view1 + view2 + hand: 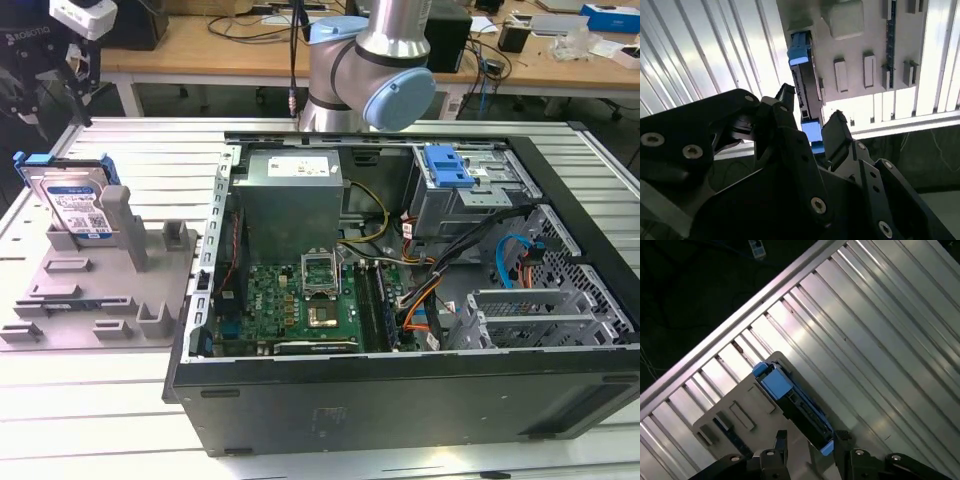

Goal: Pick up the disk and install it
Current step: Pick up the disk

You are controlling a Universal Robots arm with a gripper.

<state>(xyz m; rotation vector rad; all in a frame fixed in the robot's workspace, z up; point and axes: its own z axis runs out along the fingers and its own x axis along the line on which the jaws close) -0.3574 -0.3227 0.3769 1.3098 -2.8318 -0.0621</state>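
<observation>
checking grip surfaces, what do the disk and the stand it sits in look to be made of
The disk: seemingly bare metal, silvery with a dull sheen, with a papery printed label and a bright blue frame that looks like plastic. The stand: uniform matte grey, likely moulded or printed plastic.

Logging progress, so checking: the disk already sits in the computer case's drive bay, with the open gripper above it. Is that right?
Not quite. The disk is not in the computer case; the exterior view shows it standing on edge in the grey fixture beside the case, on the exterior view's left. The rest holds: the open gripper is above it.
</observation>
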